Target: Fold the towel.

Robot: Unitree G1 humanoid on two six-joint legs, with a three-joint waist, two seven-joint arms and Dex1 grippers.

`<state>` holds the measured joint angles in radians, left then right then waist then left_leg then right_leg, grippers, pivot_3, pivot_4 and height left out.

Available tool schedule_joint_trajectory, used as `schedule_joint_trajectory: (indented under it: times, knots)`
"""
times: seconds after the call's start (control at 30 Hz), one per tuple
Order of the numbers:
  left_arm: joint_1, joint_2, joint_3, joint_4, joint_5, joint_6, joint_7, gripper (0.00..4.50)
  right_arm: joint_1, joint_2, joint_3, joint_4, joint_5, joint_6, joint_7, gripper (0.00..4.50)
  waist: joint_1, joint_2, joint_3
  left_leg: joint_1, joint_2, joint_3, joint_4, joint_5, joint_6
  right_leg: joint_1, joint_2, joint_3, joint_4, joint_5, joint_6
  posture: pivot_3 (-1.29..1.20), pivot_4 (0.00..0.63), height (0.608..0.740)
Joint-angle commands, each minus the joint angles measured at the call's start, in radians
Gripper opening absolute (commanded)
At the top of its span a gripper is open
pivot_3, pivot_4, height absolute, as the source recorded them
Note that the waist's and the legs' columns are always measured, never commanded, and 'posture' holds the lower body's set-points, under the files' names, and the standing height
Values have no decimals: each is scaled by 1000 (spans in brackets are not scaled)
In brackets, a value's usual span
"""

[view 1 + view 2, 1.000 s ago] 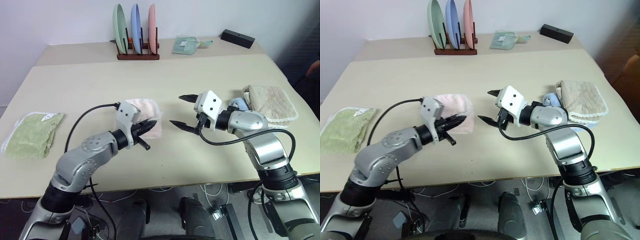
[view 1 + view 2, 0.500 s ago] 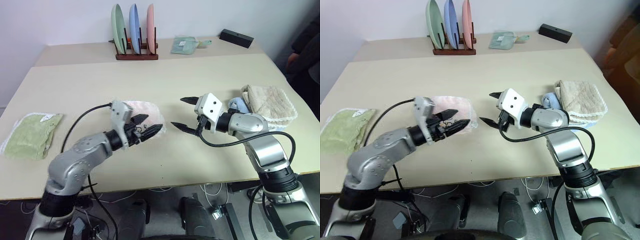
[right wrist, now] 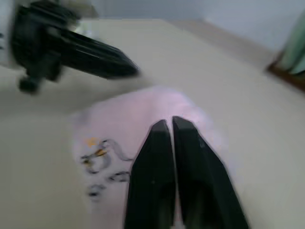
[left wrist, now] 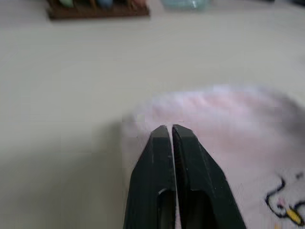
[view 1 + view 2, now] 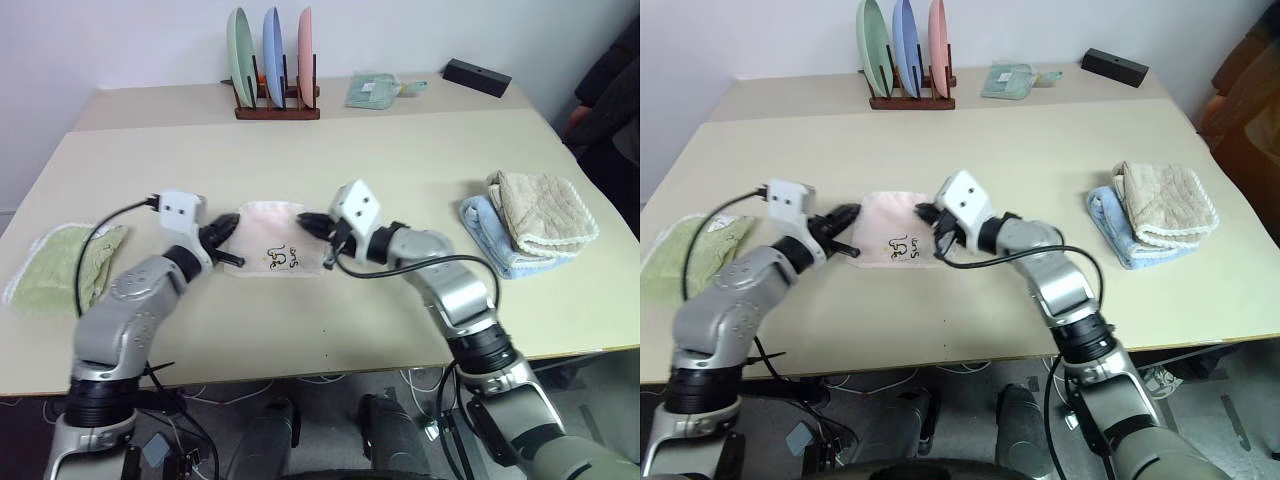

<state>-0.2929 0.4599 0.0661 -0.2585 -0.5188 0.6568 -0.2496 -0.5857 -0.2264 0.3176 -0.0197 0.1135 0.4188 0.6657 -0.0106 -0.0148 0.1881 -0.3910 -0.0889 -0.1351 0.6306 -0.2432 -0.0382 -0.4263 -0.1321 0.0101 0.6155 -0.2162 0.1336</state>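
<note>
The towel (image 5: pixel 270 250) is lying mid-table (image 5: pixel 400 170); left gripper (image 5: pixel 222 231) and right gripper (image 5: pixel 305 222), fingers pressed together, are flanking its far corners, hovering with no cloth pinched.

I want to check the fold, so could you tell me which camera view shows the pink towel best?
The left eye view: the whole towel lies flat on the table between both shut grippers, its dark embroidered mark facing up. The right eye view shows much the same. Each wrist view gives a blurred patch of it behind its fingers.
</note>
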Motion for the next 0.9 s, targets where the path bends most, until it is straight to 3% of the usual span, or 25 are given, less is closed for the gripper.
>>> schedule_joint_trajectory:
  times: [0.03, 0.23, 0.37, 0.53, 0.63, 0.7, 0.8, 0.87, 0.9]
  knots:
    - [-37, -36, -53, 80, 88, -51, -1, 0, -20, 47, 32, 111, -40, -18, -32, 58, -3, 0, 0, 0, 0, 0, 0, 0, 0, 0, 0, 0, 0, 0, 0, 0, 150, 736]
    - [-16, -68, -100, 188, 182, -107, -34, 0, -18, 74, 40, 277, -104, -32, -86, 58, -7, 1, -1, 1, 0, 0, -1, 0, 0, -1, 0, 0, 2, 0, 0, 0, 150, 736]
    - [27, -84, -58, 145, 164, -148, -66, 0, 1, 64, 5, 214, -85, -56, -79, 58, -7, 1, -2, 1, 0, 0, 0, 0, -1, -1, 0, 0, 3, 1, 0, 0, 150, 736]
    - [38, -102, 102, 3, 38, -137, -65, 0, 0, 7, -60, 52, -30, -71, -22, 58, -4, 0, -1, 0, 0, -1, 0, 0, -1, -1, 0, 0, 3, 1, 1, 0, 150, 736]
    - [55, -78, 180, -23, 5, -104, -53, 0, 12, -45, -86, -41, 12, -27, 31, 866, -6, 0, -1, 0, 0, -1, 0, 0, -1, -1, 0, 0, 3, 1, 1, 0, 150, 736]
    - [69, -65, 239, -29, -28, -69, -39, 0, 25, -90, -95, -104, 37, -12, 75, 1774, -8, 1, -1, 0, 0, 0, 0, 0, 0, -1, 0, 0, 3, 1, 1, 0, 150, 736]
    - [94, -74, 336, -30, -148, 44, -5, 896, 44, -167, -92, -181, 56, -13, 148, 3395, -7, 0, -1, 0, 0, 0, 0, 0, 0, -1, 0, 0, 3, 0, 1, 0, 150, 736]
    - [91, -101, 369, -27, -200, 92, 38, 1826, 48, -190, -90, -211, 65, -11, 167, 4385, -5, 0, -1, 0, 0, 0, 0, 0, 0, -1, 0, 0, 3, 0, 1, 0, 150, 736]
    - [82, -123, 386, -20, -229, 121, 72, 2271, 50, -200, -88, -228, 71, -9, 178, 4500, -4, 0, -1, 0, 0, -1, 0, 0, 0, -1, 0, 0, 3, 0, 1, 0, 150, 736]
